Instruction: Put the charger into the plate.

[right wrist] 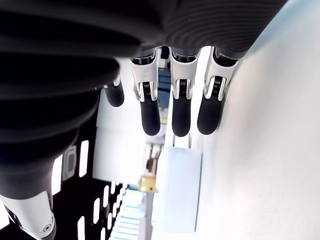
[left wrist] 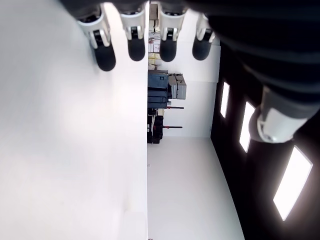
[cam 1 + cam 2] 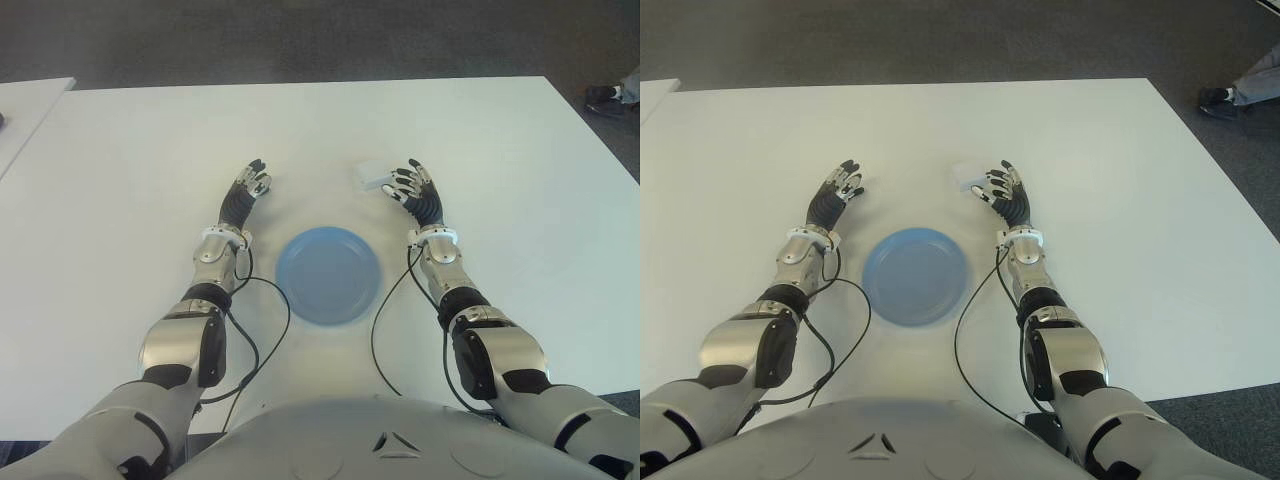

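Observation:
A small white charger (image 3: 368,175) lies on the white table (image 3: 120,180), beyond the blue plate (image 3: 328,274). My right hand (image 3: 412,188) is just right of the charger, fingers spread and holding nothing; its wrist view shows the charger (image 1: 177,190) a short way past the fingertips (image 1: 181,122). The plate sits between my two forearms and has nothing in it. On the plate's left side my left hand (image 3: 250,187) shows open, with only bare table in front of its fingers (image 2: 136,47).
Black cables (image 3: 262,345) run from both wrists back toward my body beside the plate. A second table's corner (image 3: 30,100) shows at the far left. A person's shoe (image 3: 605,95) is on the dark floor beyond the table's right corner.

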Robot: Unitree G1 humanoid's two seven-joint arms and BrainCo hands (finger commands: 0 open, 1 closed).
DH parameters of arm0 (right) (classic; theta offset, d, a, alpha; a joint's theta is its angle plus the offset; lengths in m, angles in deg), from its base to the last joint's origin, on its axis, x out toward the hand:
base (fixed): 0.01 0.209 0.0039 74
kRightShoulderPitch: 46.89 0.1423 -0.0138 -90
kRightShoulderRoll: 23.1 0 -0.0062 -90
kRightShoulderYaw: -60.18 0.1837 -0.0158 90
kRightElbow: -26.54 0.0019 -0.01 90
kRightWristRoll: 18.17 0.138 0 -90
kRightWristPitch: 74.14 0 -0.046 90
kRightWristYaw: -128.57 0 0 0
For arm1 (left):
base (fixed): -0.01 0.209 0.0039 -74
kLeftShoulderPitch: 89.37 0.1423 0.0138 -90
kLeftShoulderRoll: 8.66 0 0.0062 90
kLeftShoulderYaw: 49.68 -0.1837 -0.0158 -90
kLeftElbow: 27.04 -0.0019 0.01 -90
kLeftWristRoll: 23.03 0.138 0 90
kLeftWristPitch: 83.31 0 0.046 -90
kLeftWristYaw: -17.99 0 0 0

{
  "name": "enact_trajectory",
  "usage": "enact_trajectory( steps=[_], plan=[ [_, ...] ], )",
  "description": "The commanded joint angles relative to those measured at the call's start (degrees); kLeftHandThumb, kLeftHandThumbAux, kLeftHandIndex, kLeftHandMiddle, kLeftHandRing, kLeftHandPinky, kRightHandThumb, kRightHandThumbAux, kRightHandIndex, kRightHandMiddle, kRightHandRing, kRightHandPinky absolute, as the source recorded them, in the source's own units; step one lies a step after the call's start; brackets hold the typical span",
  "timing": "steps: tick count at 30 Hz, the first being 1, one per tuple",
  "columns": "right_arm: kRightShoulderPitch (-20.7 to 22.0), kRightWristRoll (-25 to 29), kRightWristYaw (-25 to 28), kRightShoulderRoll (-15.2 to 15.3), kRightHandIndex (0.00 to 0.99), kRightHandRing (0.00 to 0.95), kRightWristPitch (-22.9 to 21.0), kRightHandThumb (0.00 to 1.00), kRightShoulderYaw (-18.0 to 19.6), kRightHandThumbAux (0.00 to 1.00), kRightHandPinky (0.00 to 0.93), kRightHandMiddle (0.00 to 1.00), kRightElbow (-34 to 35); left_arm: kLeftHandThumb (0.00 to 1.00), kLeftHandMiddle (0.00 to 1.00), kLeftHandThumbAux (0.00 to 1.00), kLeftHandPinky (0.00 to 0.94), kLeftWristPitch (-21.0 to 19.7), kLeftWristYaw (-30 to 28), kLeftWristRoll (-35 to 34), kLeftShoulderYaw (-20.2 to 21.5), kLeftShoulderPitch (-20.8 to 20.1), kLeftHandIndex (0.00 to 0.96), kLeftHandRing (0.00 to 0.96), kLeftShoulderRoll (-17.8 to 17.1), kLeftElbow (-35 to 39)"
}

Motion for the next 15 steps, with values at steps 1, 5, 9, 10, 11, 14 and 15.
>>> enact_trajectory(
  steps=[1,5,9,10,11,14,15],
  plan=[
    [-1.07,0.06,0.15,-0.31,0.061,0.227,-2.27,0.342,-0.03,0.690,0.197,0.239,-0.68,0.088,0.000,0.492,0.101,-2.32,-0.14,0.65,-0.15,1.57,0.000,0.018,0.46,-1.51],
    [-1.16,0.01,0.23,-0.35,0.064,0.231,-2.39,0.353,-0.08,0.692,0.196,0.247,-0.48,0.088,0.000,0.490,0.102,-2.36,-0.20,0.64,-0.14,1.62,0.000,0.019,0.40,-1.53],
    [-1.32,-0.04,0.11,-0.45,0.071,0.239,-2.58,0.370,-0.13,0.696,0.198,0.259,-0.08,0.088,0.000,0.491,0.102,-2.31,-0.25,0.67,-0.17,1.70,0.000,0.022,0.36,-1.52],
    [-1.40,-0.08,0.02,-0.47,0.073,0.240,-2.65,0.374,-0.15,0.697,0.198,0.261,0.03,0.088,0.000,0.491,0.102,-2.29,-0.27,0.67,-0.17,1.74,0.000,0.022,0.36,-1.52],
    [-1.46,-0.11,-0.05,-0.49,0.075,0.242,-2.70,0.377,-0.17,0.697,0.197,0.264,0.12,0.089,0.000,0.493,0.102,-2.28,-0.29,0.67,-0.17,1.76,0.000,0.023,0.35,-1.52],
    [-1.57,-0.33,-0.50,-0.57,0.084,0.250,-3.13,0.394,-0.29,0.698,0.189,0.277,0.62,0.092,0.000,0.501,0.104,-2.33,-0.36,0.65,-0.16,1.74,0.000,0.024,0.34,-1.55],
    [-1.60,-0.43,-0.67,-0.60,0.090,0.255,-3.30,0.404,-0.34,0.698,0.185,0.287,0.84,0.094,0.000,0.508,0.103,-2.36,-0.39,0.64,-0.15,1.72,0.000,0.023,0.35,-1.56]
  ],
)
